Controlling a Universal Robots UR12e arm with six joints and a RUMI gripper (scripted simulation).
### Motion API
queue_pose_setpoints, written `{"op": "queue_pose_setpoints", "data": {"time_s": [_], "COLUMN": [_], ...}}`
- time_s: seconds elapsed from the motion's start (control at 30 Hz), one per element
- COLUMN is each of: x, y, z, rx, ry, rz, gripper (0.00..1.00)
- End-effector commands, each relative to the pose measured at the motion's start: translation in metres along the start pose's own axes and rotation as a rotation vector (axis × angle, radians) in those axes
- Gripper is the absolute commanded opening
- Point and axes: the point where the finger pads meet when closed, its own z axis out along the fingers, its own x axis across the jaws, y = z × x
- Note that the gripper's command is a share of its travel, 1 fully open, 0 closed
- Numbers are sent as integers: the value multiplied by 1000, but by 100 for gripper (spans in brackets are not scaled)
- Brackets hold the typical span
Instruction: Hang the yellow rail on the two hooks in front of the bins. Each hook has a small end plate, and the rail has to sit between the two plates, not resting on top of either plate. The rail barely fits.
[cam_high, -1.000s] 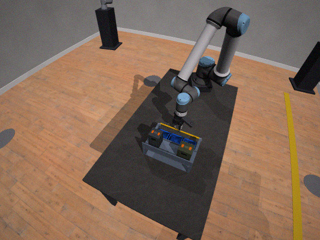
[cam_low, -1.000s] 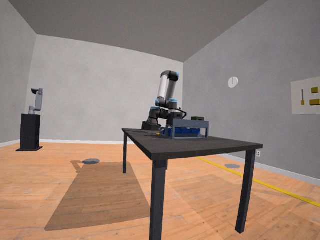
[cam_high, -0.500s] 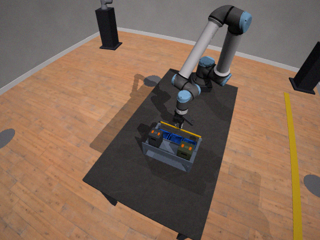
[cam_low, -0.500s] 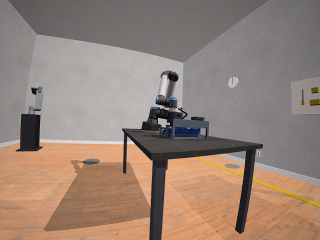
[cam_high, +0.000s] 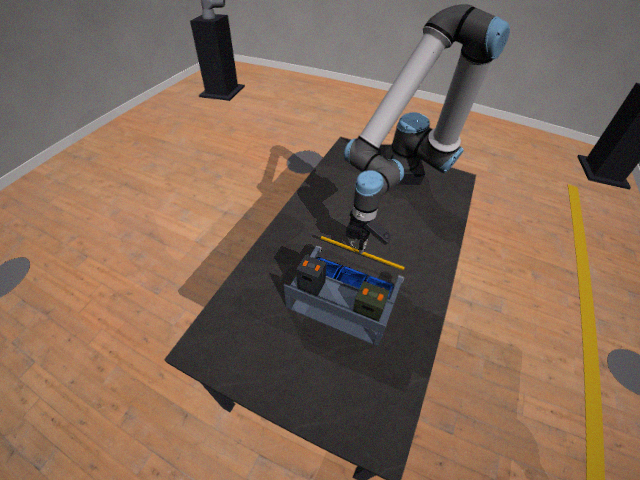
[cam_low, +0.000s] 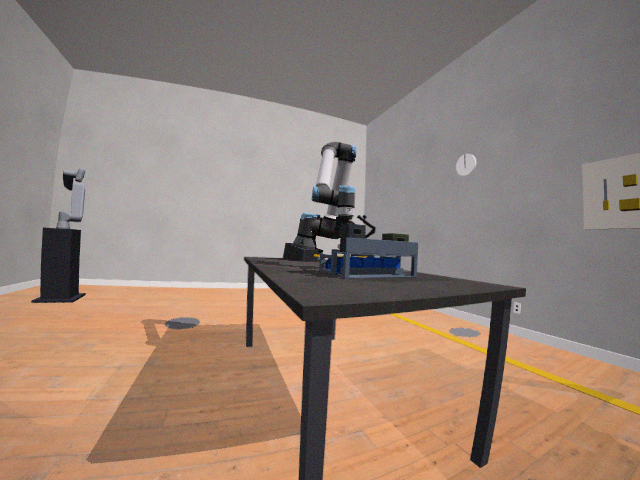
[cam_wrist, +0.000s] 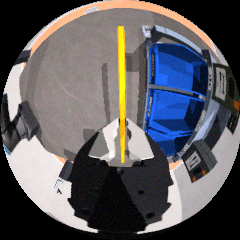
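Observation:
The yellow rail (cam_high: 382, 259) (cam_low: 316, 255) (cam_wrist: 121, 75) is in my gripper (cam_high: 360, 250) (cam_wrist: 122, 118), which is shut on it near the rail's middle. The rail is off the table, and its shadow falls beside it in the wrist view. It lies roughly parallel to the bins' front, on the arm's side of the rack, apart from both hooks. One hook (cam_high: 316, 250) stands at the rack's left front corner in the top view. The other hook (cam_high: 400, 279) (cam_wrist: 148, 31) stands at the right front corner. The small end plates are hard to make out.
The blue bins (cam_high: 353, 277) (cam_low: 382, 262) (cam_wrist: 177, 67) sit in the grey-blue rack (cam_high: 336, 320) (cam_low: 379, 246). A dark grey box (cam_high: 310, 279) (cam_wrist: 198, 157) and an olive box (cam_high: 371, 304) (cam_low: 395, 237) (cam_wrist: 224, 87) stand on top of the rack.

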Motion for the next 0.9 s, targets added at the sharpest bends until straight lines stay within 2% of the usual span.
{"op": "queue_pose_setpoints", "data": {"time_s": [0.0,0.23,0.87], "x": [3,3,2], "y": [2,2,2], "z": [-25,-40,-46], "rx": [0,0,0], "ry": [3,3,2], "rz": [1,1,2], "gripper": [0,0,0]}}
